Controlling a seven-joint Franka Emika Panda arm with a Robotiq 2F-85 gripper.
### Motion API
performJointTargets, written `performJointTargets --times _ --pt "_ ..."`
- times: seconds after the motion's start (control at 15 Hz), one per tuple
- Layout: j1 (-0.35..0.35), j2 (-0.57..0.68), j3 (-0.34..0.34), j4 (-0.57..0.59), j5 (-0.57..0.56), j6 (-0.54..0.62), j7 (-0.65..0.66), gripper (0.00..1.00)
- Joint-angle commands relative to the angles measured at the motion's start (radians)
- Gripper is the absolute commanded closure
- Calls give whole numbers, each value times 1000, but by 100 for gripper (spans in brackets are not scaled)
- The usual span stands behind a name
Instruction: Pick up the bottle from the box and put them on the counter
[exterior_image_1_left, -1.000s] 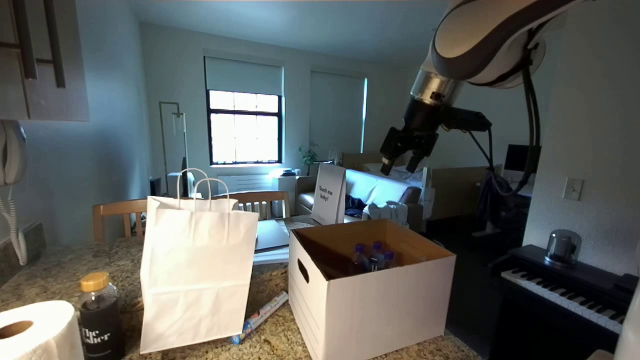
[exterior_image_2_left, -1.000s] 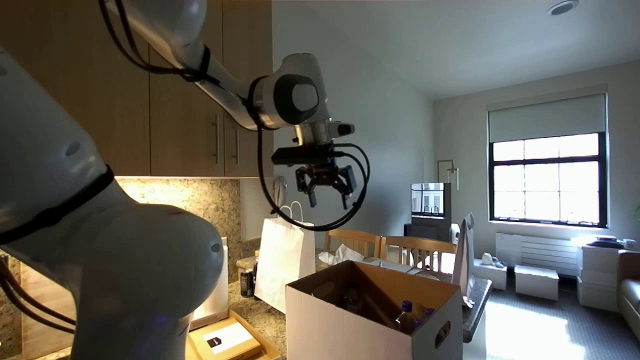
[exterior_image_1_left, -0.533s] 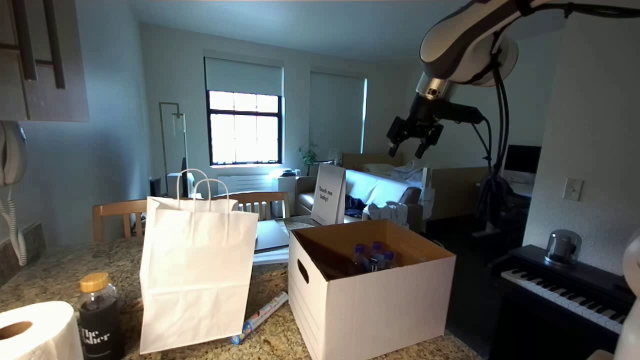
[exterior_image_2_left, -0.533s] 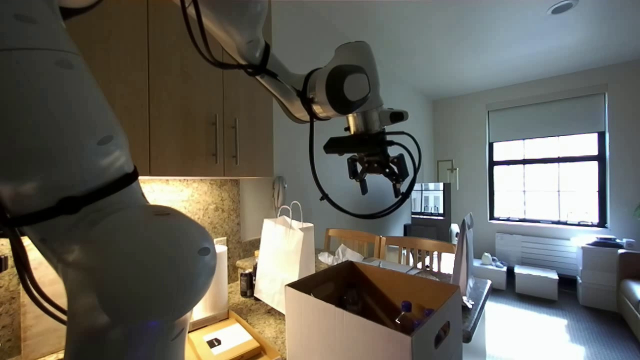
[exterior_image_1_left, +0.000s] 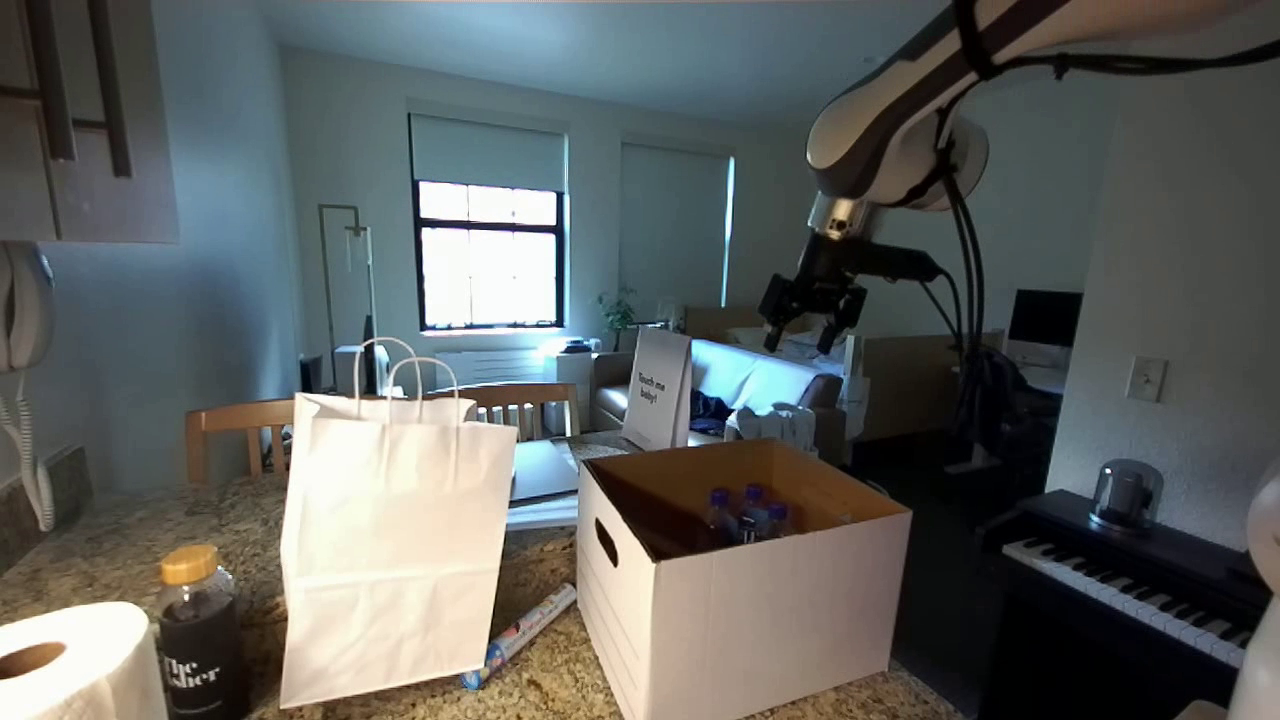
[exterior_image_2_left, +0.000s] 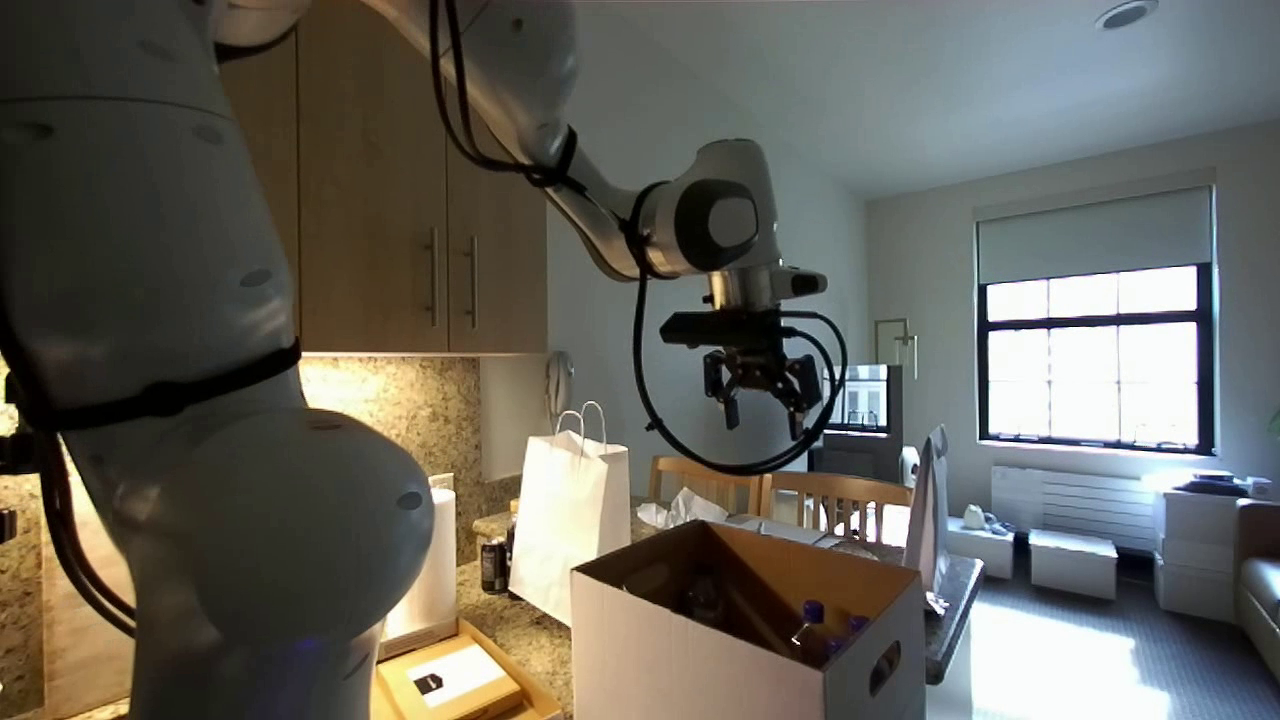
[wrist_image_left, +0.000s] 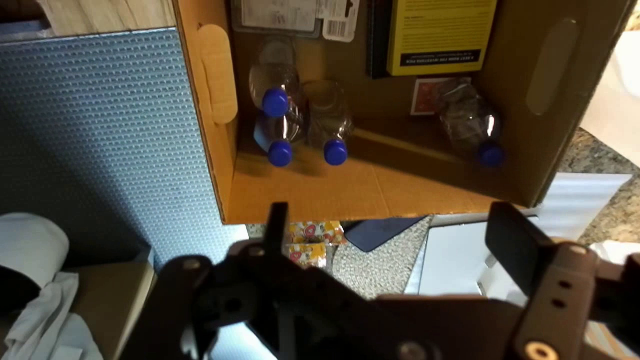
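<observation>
My black fingers are hanging wide apart, higher than the white cardboard box holding clear blue-capped plastic bottles.

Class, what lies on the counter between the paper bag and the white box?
A slim printed tube, with a silvery slab and pale sheet farther back, in an exterior view.

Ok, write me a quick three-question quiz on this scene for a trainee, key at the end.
1. How many blue-capped bottles show in the wrist view?
2. True or false: the gripper is closed on one of them.
3. In the wrist view, the lone bottle, apart from the others, sits toward which side of the box: A, left; B, right?

Key:
1. Four.
2. False; the gripper is open and holds nothing.
3. B.
</observation>
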Motion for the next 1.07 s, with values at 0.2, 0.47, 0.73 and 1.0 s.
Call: performJointTargets --times 0.2,0.47,0.73,1.0 --pt "-10 337 14 64 69 256 10 0" --pt "-9 504 34 125 29 358 34 0" --pt "-24 600 83 198 104 364 25 0" --pt "-18 598 77 185 69 371 22 0"
